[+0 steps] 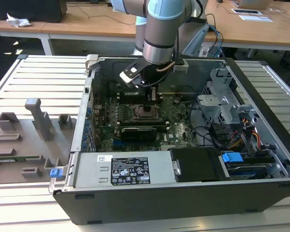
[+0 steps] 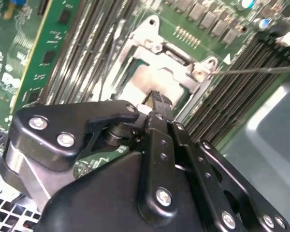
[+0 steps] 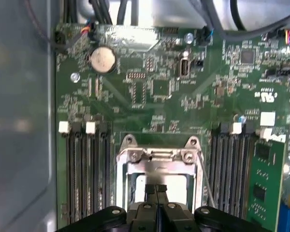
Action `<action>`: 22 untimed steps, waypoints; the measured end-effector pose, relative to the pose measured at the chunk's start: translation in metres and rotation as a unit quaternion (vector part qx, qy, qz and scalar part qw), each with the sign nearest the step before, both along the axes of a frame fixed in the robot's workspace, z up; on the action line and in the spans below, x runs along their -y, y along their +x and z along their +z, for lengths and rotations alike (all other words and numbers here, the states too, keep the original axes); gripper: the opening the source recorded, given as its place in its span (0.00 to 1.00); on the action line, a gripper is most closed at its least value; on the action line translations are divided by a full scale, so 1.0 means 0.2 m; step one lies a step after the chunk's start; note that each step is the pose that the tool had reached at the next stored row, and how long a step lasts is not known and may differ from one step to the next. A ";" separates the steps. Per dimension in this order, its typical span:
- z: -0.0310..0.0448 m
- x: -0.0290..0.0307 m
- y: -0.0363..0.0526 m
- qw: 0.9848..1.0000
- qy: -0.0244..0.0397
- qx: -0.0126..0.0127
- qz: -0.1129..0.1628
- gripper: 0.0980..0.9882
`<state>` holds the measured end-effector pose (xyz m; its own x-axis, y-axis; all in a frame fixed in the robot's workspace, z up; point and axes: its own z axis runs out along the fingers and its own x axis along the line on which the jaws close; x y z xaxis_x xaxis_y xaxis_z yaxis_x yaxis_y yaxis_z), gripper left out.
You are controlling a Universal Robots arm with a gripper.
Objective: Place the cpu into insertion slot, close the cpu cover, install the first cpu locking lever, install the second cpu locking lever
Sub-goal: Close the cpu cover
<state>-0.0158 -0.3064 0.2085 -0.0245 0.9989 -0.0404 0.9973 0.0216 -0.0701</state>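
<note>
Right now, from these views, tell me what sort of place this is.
Probably a robotics lab or test workshop: a robot arm reaches into an open computer case on a slatted metal table, over its green circuit board, with wooden desks behind.

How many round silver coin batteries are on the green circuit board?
1. The coin battery sits near the circuit board edge, beside a wired connector; the gripper may hide others.
</note>
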 end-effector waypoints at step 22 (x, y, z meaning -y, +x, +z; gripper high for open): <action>0.111 0.054 0.083 1.000 0.000 -0.009 0.000 0.01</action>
<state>0.0008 -0.3171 0.2307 -0.0251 0.9989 -0.0400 0.9959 0.0215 -0.0875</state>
